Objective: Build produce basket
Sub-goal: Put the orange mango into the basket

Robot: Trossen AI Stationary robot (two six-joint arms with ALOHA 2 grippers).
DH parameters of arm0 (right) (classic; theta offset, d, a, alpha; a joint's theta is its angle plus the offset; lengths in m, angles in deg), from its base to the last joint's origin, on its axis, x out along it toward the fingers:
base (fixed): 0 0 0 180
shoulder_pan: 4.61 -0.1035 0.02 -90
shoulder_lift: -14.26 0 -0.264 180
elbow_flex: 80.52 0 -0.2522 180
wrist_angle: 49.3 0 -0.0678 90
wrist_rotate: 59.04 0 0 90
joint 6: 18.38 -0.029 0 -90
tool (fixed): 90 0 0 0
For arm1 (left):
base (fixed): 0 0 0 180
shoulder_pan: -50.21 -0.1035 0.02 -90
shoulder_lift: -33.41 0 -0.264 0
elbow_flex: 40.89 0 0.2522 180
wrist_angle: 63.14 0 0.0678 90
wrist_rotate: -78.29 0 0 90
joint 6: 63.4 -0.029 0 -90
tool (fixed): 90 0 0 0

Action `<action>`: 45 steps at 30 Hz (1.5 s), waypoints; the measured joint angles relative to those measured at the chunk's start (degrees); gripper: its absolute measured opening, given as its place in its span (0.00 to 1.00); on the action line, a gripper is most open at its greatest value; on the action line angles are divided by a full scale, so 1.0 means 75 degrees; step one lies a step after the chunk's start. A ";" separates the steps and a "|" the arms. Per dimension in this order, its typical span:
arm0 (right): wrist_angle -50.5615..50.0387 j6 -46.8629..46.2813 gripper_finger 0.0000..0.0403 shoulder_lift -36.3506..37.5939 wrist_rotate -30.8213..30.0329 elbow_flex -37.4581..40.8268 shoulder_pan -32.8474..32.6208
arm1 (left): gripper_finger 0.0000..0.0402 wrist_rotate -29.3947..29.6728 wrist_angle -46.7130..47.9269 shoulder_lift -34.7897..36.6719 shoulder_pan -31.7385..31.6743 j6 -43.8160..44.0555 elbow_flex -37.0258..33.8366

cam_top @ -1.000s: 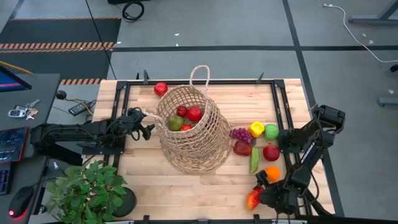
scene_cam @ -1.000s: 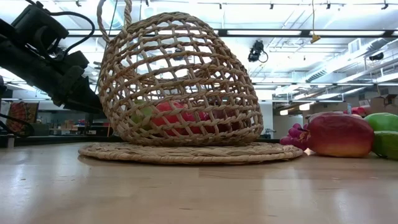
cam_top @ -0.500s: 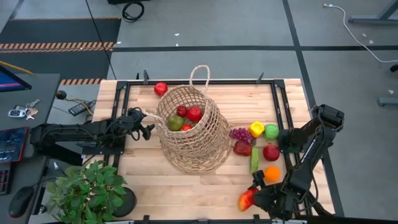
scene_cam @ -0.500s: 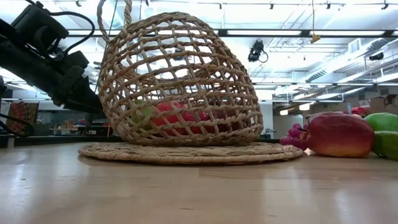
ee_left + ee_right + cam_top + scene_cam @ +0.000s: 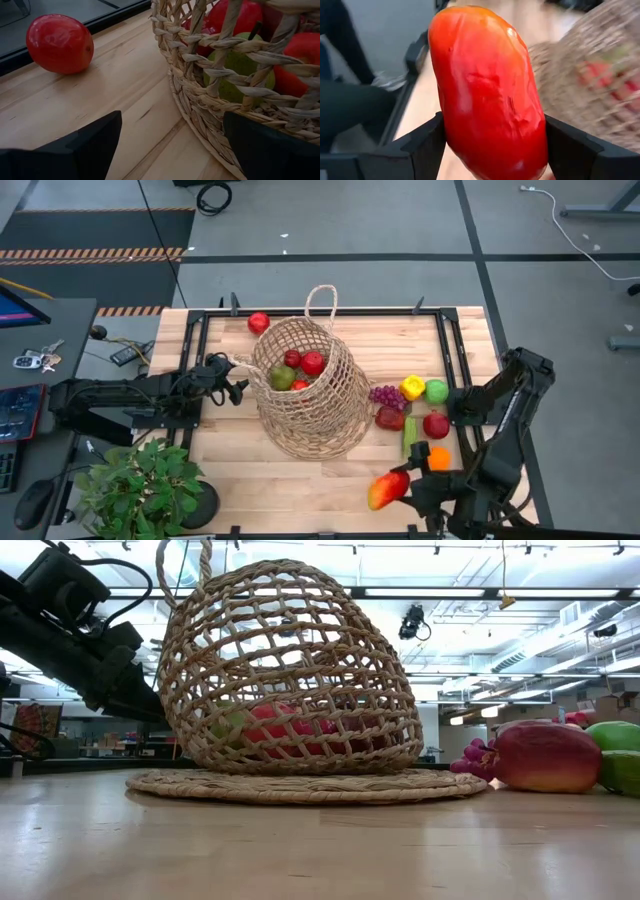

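The tan wicker basket (image 5: pixel 303 390) leans on a round woven mat (image 5: pixel 300 785), its mouth up and toward the far left. Red and green fruits (image 5: pixel 300 365) lie inside. My left gripper (image 5: pixel 238 380) is open beside the basket's left wall (image 5: pixel 200 100); I cannot tell whether it touches. My right gripper (image 5: pixel 408 486) is shut on the red-yellow mango (image 5: pixel 388 490) over the table's near right part. More produce (image 5: pixel 412 415) lies right of the basket. A red fruit (image 5: pixel 259 322) lies at the far left. My right gripper pinches the mango between its two fingers (image 5: pixel 422 147), which sit on the two opposite sides of its near half (image 5: pixel 470 145). The fingers come slanting down from the table's right. The mango's long body (image 5: pixel 485 75) sticks out ahead of them, lifted clear of the table.
Purple grapes (image 5: pixel 385 394), a yellow pepper (image 5: pixel 412 387), a green apple (image 5: pixel 436 390), red pieces (image 5: pixel 436 424), a green stick (image 5: pixel 409 437) and an orange (image 5: pixel 438 457) lie close together at the right. A leafy potted plant (image 5: pixel 140 485) stands at the near left corner.
My right gripper has carried the mango toward the table's left edge and well up, staying shut on it. The mango now lies slanted, clear of the table and closer to the basket.
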 joint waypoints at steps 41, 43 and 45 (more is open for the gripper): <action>-0.4295 0.3985 0.74 0.0089 -0.2734 -0.1874 0.2497 | 0.89 0.0001 -0.0002 -0.0001 0.0002 0.0002 0.0000; -0.4680 0.3123 0.74 0.0184 -0.2626 -0.1874 0.2748 | 0.89 0.0002 0.0000 0.0001 0.0001 0.0001 0.0001; -0.4611 0.2680 0.74 0.0321 -0.2313 -0.1859 0.3022 | 0.89 0.0000 -0.0002 -0.0001 0.0002 0.0000 0.0000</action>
